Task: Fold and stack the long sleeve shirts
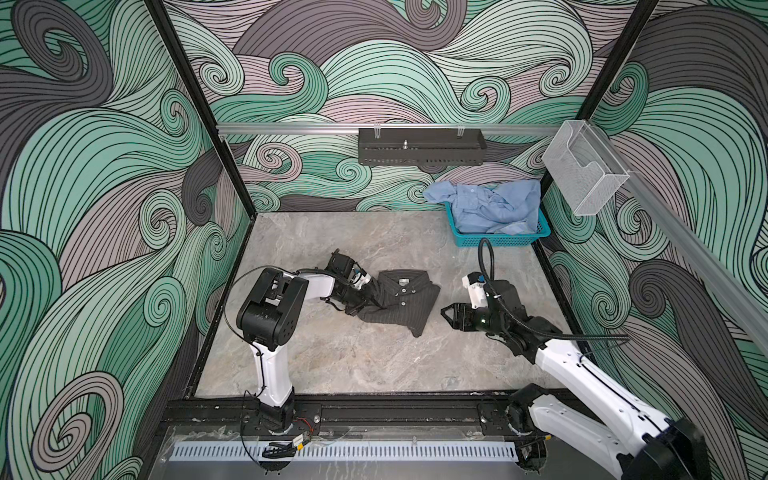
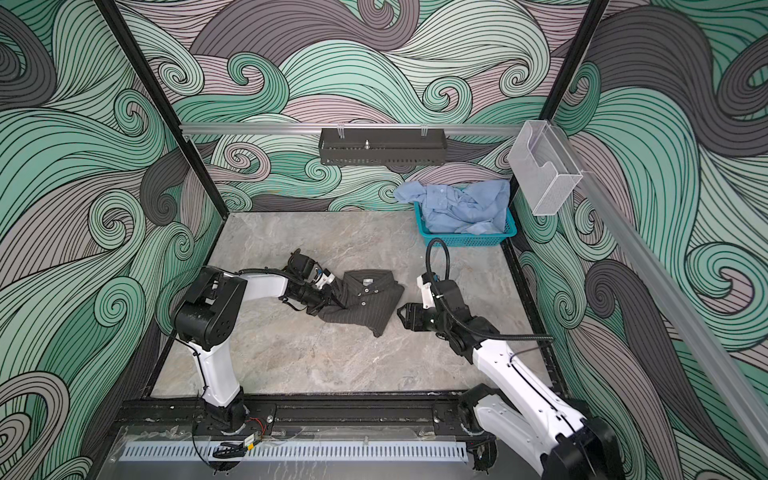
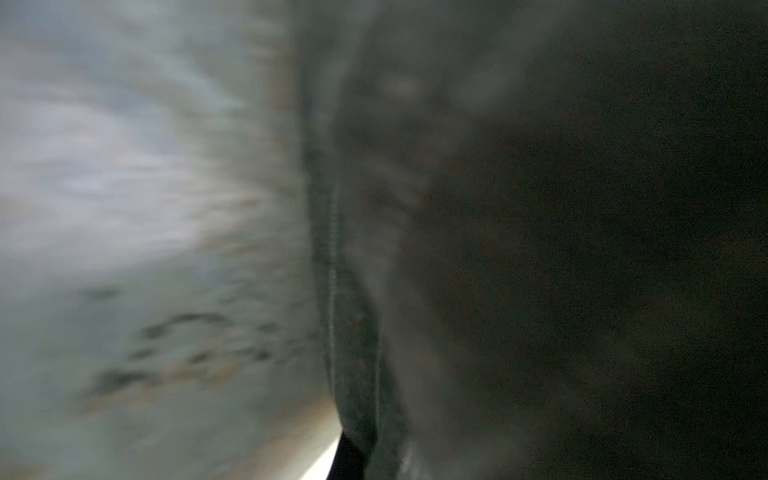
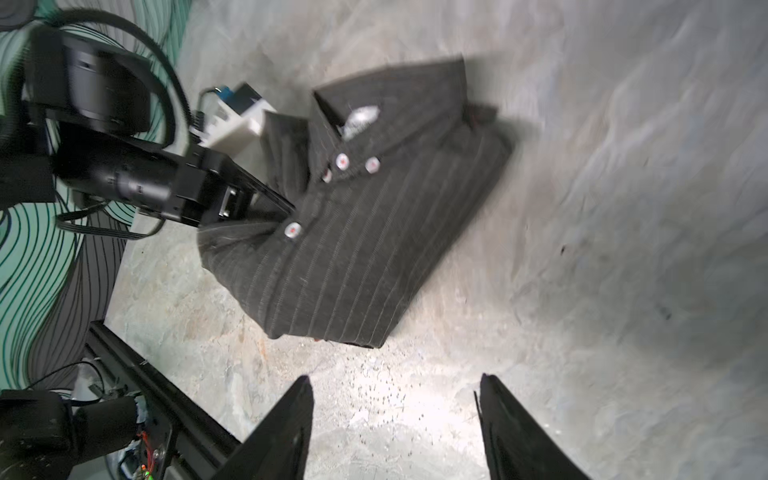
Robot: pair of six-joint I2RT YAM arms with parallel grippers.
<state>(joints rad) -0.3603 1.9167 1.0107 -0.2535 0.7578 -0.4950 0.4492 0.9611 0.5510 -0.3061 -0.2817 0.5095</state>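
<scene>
The folded shirt [image 1: 399, 303] lies near the middle of the tabletop [image 1: 332, 357]. The left tool [image 1: 377, 306] meets the shirt's left edge. The right tool [image 1: 444, 313] sits just right of the shirt, apart from the cloth. In the far right corner stands a basket [image 1: 498, 240], with the other shirt [image 1: 486, 205] in it, spilling over its far left rim.

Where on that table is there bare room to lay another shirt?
Bare table lies between the dark striped shirt and the front rail, and at the back beside the teal basket. The middle is crowded: left gripper pinching that shirt, open right gripper beside it.
</scene>
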